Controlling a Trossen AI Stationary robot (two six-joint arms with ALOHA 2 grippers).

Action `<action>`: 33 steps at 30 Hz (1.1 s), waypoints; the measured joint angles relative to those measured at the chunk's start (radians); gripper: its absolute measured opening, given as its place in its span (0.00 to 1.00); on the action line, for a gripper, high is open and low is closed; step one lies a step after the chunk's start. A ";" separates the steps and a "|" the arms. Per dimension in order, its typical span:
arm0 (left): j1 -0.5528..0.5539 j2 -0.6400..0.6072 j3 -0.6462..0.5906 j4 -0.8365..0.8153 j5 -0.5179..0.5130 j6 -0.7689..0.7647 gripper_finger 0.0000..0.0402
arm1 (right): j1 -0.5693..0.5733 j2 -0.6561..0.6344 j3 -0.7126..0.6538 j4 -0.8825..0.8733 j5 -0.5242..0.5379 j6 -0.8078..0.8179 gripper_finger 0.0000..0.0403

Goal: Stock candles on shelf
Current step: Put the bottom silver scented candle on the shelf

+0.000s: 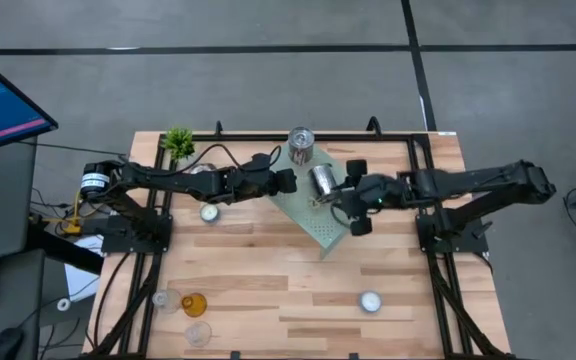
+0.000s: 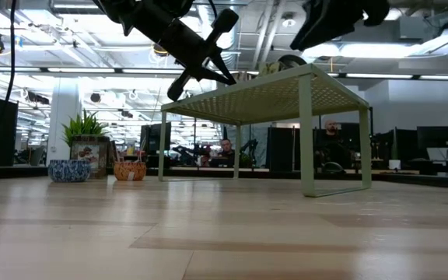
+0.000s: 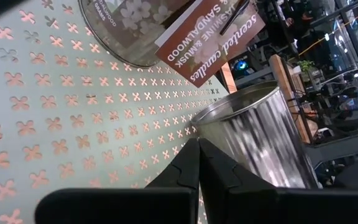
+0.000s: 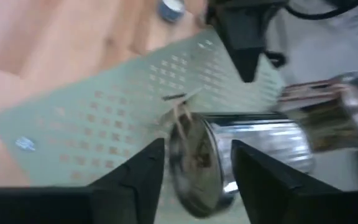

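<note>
The mint-green perforated shelf (image 1: 313, 215) stands on its legs (image 2: 308, 140) mid-table. Two silver tin candles are on it. One stands upright at its far corner (image 1: 300, 143), its label showing (image 3: 210, 37). The other (image 1: 324, 181) lies on its side (image 4: 247, 149), one round end toward my right gripper. My right gripper (image 1: 353, 198) is open, a finger on either side of that end (image 4: 194, 165), and I see no touch. My left gripper (image 1: 290, 181) is shut, its tips (image 3: 197, 165) just short of the lying tin (image 3: 260, 143).
On the wooden table lie a tealight (image 1: 209, 212) left of the shelf and a white candle (image 1: 370, 301) near the front. A clear glass holder (image 1: 165, 299), an amber one (image 1: 194, 303) and another clear one (image 1: 198, 333) sit front left. A green plant (image 1: 178, 142) stands back left.
</note>
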 joint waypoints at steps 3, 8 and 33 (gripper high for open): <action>0.000 0.000 0.000 0.001 0.000 0.000 0.00 | 0.064 0.021 0.001 -0.005 0.124 -0.026 0.49; 0.000 0.000 0.000 0.001 0.000 0.013 0.00 | 0.084 0.047 -0.010 -0.034 0.143 0.002 0.46; 0.000 -0.001 0.000 0.001 -0.006 0.029 0.00 | -0.041 -0.160 -0.134 0.149 0.116 -0.001 0.33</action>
